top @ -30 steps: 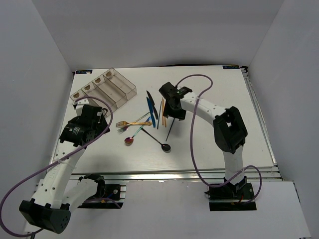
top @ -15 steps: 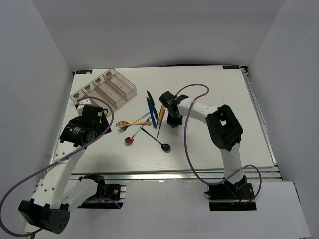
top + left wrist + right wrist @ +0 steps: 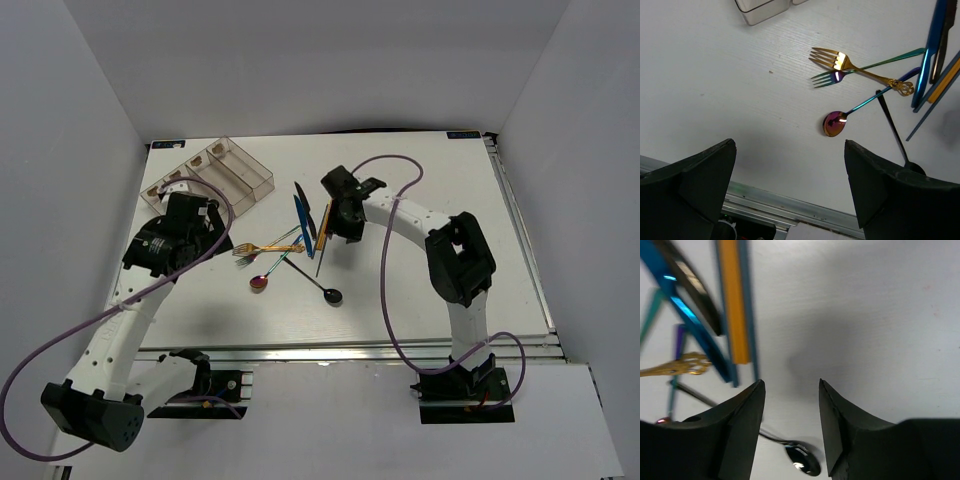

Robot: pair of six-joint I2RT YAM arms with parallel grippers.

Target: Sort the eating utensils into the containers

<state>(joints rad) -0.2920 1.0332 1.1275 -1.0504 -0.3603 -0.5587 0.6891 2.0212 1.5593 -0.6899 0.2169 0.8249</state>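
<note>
**TOP EXTERNAL VIEW**
- Left gripper (image 3: 208, 224): jaws spread wide, nothing held. The organiser tray (image 3: 215, 172) is located just beyond it, and the cutlery lies to its right.
- Right gripper (image 3: 336, 232): positioned at the right edge of the cutlery cluster. Its state is better read from its own wrist view.
- Utensil location: all are seen loose on the table (image 3: 450, 230), between the two grippers. None can be made out in a compartment.

**LEFT WRIST VIEW**
- Gold fork (image 3: 850, 65): ahead and right of the open jaws. Polished metal, ornate handle end, crossed over an iridescent fork (image 3: 827, 78).
- Iridescent spoon (image 3: 833, 123): nearest the fingers, with a glossy rounded bowl.
- Handling: all are judged light, rigid and slippery. A pinch across the thin handle, clear of any crossing, is advised.

**RIGHT WRIST VIEW**
- Jaws: parted, with bare table between them and nothing pinched.
- Orange chopstick (image 3: 732, 300): ahead and left of the fingertips. Straight, matt, flat-sided, and laid beside the blue knife (image 3: 690, 320).
- Black spoon (image 3: 802, 462): its shiny bowl is seen low in the gap between the fingers.
- Handling: the chopstick is judged light and stiff. A grip across its width near mid-length is recommended.
</note>
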